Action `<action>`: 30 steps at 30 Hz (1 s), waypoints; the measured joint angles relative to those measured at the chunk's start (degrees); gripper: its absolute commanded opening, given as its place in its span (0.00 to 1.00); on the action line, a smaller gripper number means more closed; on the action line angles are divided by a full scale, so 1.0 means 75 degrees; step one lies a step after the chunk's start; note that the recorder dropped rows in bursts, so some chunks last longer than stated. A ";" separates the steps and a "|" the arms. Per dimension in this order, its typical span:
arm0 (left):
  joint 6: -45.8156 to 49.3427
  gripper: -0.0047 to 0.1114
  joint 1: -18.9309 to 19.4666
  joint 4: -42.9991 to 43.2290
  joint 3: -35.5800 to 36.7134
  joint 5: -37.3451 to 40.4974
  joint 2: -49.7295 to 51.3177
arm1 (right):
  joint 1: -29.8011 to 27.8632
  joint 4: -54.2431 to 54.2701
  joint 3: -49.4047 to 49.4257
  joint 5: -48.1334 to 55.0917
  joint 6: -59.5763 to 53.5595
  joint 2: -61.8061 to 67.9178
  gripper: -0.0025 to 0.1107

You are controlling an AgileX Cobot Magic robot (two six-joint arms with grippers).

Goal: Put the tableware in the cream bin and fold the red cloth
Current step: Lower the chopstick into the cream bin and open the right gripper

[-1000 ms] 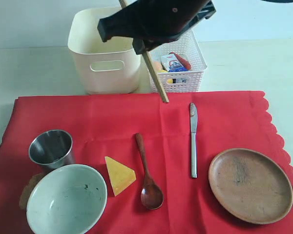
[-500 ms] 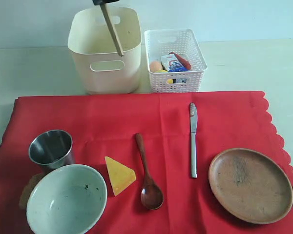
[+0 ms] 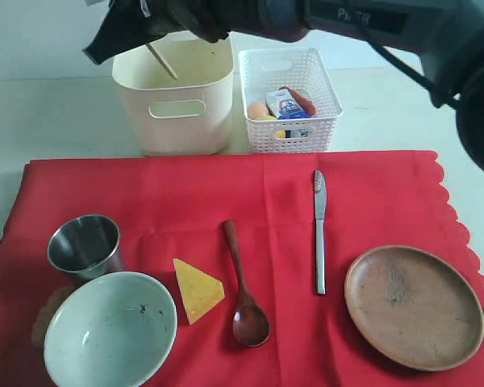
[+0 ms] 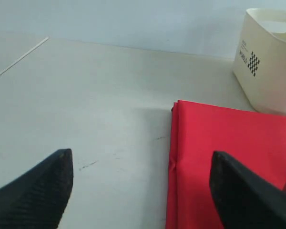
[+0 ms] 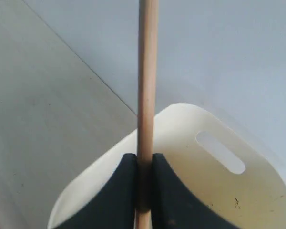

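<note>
right gripper (image 5: 143, 186) is clamped on the wooden chopsticks (image 5: 148, 71), held steeply over the mouth of the cream bin (image 3: 174, 121), evidently so they drop inside on release. the visible part of the bin's interior shows nothing else. white lattice basket (image 3: 294, 139) holds an egg (image 3: 257, 108) and milk carton (image 3: 289, 105). left gripper (image 4: 139, 157) hangs with jaws apart beside the red cloth (image 4: 219, 143), which carries the steel cup (image 3: 85, 244), bowl (image 3: 110, 330), spoon (image 3: 246, 290), knife (image 3: 319, 234) and plate (image 3: 414, 306).

A yellow triangular cheese wedge (image 3: 197, 289) lay flat. A small white lattice basket (image 3: 306, 139) stood on the pale tabletop (image 3: 64, 121), holding a brown egg (image 3: 257, 108), a blue-white milk carton (image 3: 284, 103) and something yellow (image 3: 266, 118).
</note>
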 measured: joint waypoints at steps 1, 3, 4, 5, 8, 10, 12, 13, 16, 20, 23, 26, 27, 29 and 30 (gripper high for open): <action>0.0000 0.69 0.0000 0.0000 0.0000 0.0000 0.0000 | -0.0036 -0.0564 -0.0067 -0.0003 0.0546 0.0106 0.02; 0.0000 0.69 0.0000 0.0000 0.0000 0.0000 0.0000 | -0.0123 -0.1214 -0.0082 0.0032 0.1839 0.0186 0.02; 0.0000 0.69 0.0000 0.0000 0.0000 0.0000 0.0000 | -0.0176 -0.1416 -0.0082 0.0124 0.2294 0.0186 0.02; 0.0000 0.69 0.0000 0.0000 0.0000 0.0000 0.0000 | -0.0216 -0.1576 -0.0082 0.0394 0.2996 0.0205 0.02; 0.0000 0.69 0.0000 0.0000 0.0000 0.0000 0.0000 | -0.0277 -0.1674 -0.0113 0.0953 0.3838 0.0314 0.02; 0.0000 0.69 0.0000 0.0000 0.0000 0.0000 0.0000 | -0.0277 -0.1674 -0.0113 0.1025 0.4069 0.0414 0.02; 0.0000 0.69 0.0000 0.0000 0.0000 0.0000 0.0000 | -0.0277 -0.1674 -0.0113 0.1081 0.4332 0.0514 0.02; 0.0000 0.69 0.0000 0.0000 0.0000 0.0000 0.0000 | -0.0277 -0.1659 -0.0113 0.1095 0.4452 0.0564 0.02; 0.0000 0.69 0.0000 0.0000 0.0000 0.0000 0.0000 | -0.0277 -0.1659 -0.0113 0.1226 0.4837 0.0698 0.04; 0.0000 0.69 0.0000 0.0000 0.0000 0.0000 0.0000 | -0.0282 -0.1659 -0.0113 0.1461 0.5303 0.0826 0.12; 0.0000 0.69 0.0000 0.0000 0.0000 0.0000 0.0000 | -0.0282 -0.1659 -0.0113 0.1511 0.5469 0.0911 0.20; 0.0000 0.69 0.0000 0.0000 0.0000 0.0000 0.0000 | -0.0282 -0.1659 -0.0113 0.1526 0.5507 0.0932 0.29; 0.0000 0.69 0.0000 0.0000 0.0000 0.0000 0.0000 | -0.0282 -0.1659 -0.0113 0.1526 0.5507 0.0932 0.31; 0.0000 0.69 0.0000 0.0000 0.0000 0.0000 0.0000 | -0.0282 -0.1659 -0.0113 0.1526 0.5507 0.0932 0.37; 0.0000 0.69 0.0000 0.0000 0.0000 0.0000 0.0000 | -0.0282 -0.1659 -0.0113 0.1526 0.5507 0.0932 0.39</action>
